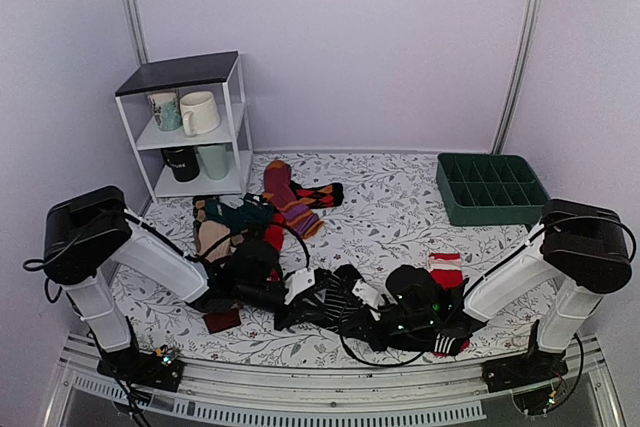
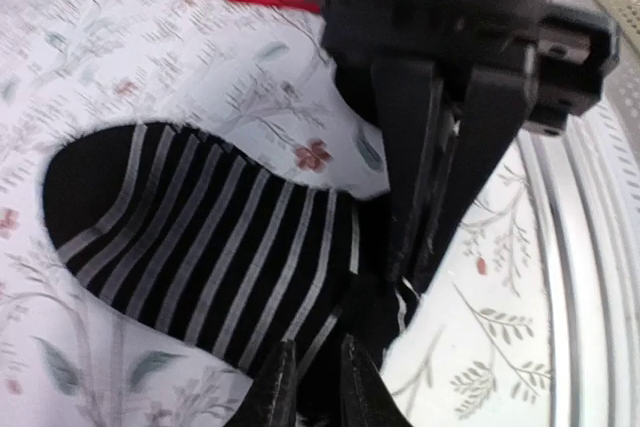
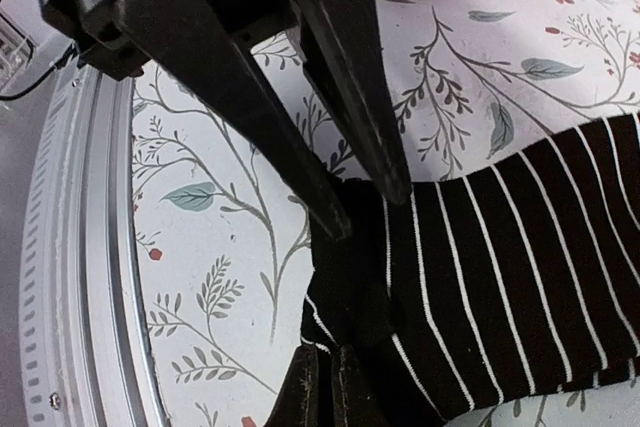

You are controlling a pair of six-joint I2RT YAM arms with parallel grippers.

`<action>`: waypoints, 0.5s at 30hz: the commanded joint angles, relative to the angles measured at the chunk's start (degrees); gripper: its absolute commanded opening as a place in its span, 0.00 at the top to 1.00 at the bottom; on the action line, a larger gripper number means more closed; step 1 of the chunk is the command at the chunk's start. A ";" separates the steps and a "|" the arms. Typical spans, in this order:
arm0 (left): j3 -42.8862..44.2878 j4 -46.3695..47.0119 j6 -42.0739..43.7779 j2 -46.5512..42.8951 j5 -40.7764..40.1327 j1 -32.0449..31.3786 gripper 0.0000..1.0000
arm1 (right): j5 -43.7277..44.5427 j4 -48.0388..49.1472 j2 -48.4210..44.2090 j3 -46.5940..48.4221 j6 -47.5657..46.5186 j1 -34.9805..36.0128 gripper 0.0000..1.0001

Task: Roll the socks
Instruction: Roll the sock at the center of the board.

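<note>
One black sock with thin white stripes (image 1: 336, 299) lies flat on the flowered cloth near the front edge, between the two arms. It fills the left wrist view (image 2: 200, 237) and the right wrist view (image 3: 500, 267). My left gripper (image 2: 315, 387) (image 1: 324, 309) is at the sock's folded dark end, jaws a little apart, with black cloth in the narrow gap. My right gripper (image 3: 325, 387) (image 1: 346, 315) faces it from the other side and is shut on that same bunched end. Each gripper's fingers (image 3: 340, 77) (image 2: 430, 147) show in the other's wrist view.
A red sock (image 1: 446, 272) and a black sock with a white-striped end (image 1: 452, 345) lie to the right. A pile of coloured socks (image 1: 262, 209) sits behind the left arm. A green divided tray (image 1: 490, 187) stands back right, a white shelf with mugs (image 1: 190, 127) back left. The metal front rail (image 1: 330, 387) is close.
</note>
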 commanded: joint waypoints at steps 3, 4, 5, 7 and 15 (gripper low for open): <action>-3.79 10.51 6.66 -7.08 -6.62 -0.17 0.82 | -6.42 -7.11 6.11 -0.87 7.03 -3.86 1.00; -4.65 10.92 7.35 -7.98 -6.05 -0.24 0.82 | -7.86 -7.29 6.60 -0.68 7.44 -4.67 1.00; -5.48 11.13 7.76 -8.66 -5.68 -0.37 0.82 | -9.45 -7.80 7.10 -0.26 8.09 -5.65 1.00; -7.37 11.17 8.08 -9.65 -5.51 -0.94 0.82 | -12.72 -9.28 7.99 0.76 9.17 -7.84 1.00; -11.58 12.19 8.04 -11.27 -9.51 -4.05 0.80 | -27.21 -21.70 13.07 7.05 11.76 -15.35 1.00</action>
